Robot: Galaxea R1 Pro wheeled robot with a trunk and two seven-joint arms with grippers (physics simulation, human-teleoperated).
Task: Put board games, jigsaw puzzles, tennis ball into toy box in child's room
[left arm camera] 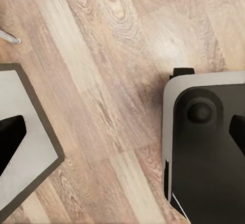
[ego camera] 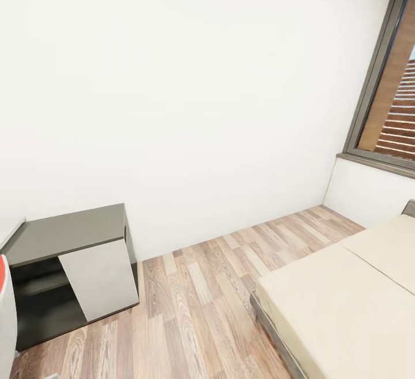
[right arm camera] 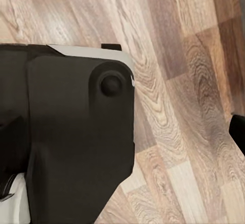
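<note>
The bed [ego camera: 346, 304], with its beige mattress and grey frame, fills the lower right of the head view; the part I see is bare. The board games, jigsaw puzzles, tennis ball and toy box are out of view. A pale grey corner at the far left edge [ego camera: 8, 226] may be the table. My left gripper [left arm camera: 125, 140] hangs open over the wood floor, its dark fingertips [left arm camera: 11, 142] at the picture's two sides. My right gripper [right arm camera: 122, 137] is also open, above my own black base [right arm camera: 66, 142], with nothing held.
A low dark cabinet [ego camera: 69, 235] with a pale door panel stands against the white wall at left. Wood plank floor [ego camera: 202, 298] runs between it and the bed. A tall dark-framed window [ego camera: 386, 91] is at right. A white and red shape [ego camera: 4, 310] is cut off at the left edge.
</note>
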